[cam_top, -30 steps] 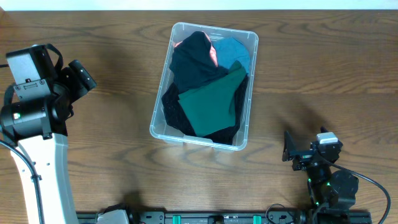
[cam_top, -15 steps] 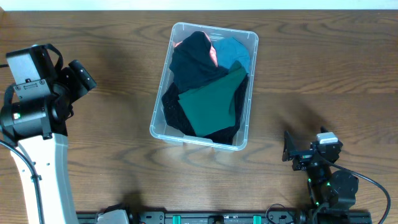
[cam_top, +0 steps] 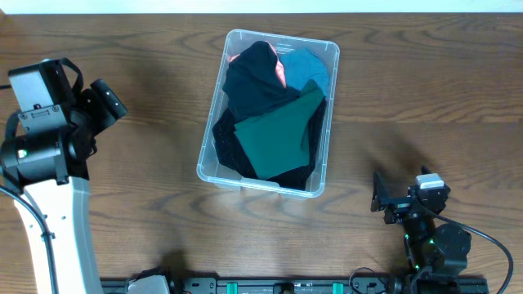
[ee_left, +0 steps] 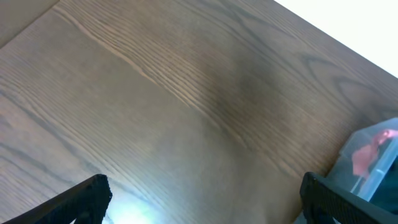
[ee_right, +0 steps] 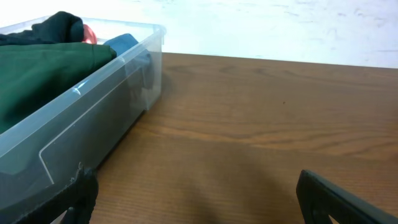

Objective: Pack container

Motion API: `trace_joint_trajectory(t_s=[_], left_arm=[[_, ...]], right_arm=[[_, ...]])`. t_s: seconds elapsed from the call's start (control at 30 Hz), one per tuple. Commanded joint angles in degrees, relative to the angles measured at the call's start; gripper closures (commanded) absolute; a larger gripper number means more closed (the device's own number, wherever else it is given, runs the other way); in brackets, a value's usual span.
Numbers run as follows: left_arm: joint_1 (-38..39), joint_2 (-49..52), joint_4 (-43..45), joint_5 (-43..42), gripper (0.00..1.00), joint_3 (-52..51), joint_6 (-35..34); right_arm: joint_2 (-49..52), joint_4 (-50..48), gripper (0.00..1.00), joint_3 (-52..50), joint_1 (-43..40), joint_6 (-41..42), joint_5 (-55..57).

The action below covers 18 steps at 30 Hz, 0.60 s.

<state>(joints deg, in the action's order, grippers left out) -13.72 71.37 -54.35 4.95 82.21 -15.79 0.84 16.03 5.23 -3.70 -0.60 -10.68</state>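
The clear plastic container (cam_top: 210,167) stands in the middle of the wooden table. It holds folded clothes: a dark green piece (cam_top: 278,139) on top, black pieces (cam_top: 253,77), a blue piece (cam_top: 306,69) and a bit of red. My left gripper (cam_top: 109,100) is open and empty at the far left, well apart from the container. In the left wrist view (ee_left: 205,205) only bare table lies between its fingers, with a container corner (ee_left: 373,158) at the right. My right gripper (cam_top: 378,196) is open and empty at the front right. The right wrist view (ee_right: 196,205) shows the container wall (ee_right: 93,118) at the left.
The wooden table (cam_top: 425,98) extends on both sides of the container. The left arm's white forearm is at the front left. A black rail (cam_top: 278,286) runs along the front edge.
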Motion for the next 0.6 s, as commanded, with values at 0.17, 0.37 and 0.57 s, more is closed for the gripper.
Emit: trace_joint_trajectory(t_s=[0.17, 0.37, 0.57], left_arm=[[4.04, -16.55, -3.65, -0.31, 0.02, -1.84, 5.75], [5.7, -29.03, -3.74, -6.8, 0.02, -6.16, 21.53], [5.73, -39.85, -1.75, -13.25, 0.02, -17.35, 26.25]], right_arm=[[-0.55, -0.02, 0.01, -0.22, -0.35, 0.79, -0.26], [-0.55, -0.02, 0.01, -0.22, -0.35, 0.79, -0.26], [-0.55, -0.02, 0.01, -0.22, -0.35, 0.79, -0.26]])
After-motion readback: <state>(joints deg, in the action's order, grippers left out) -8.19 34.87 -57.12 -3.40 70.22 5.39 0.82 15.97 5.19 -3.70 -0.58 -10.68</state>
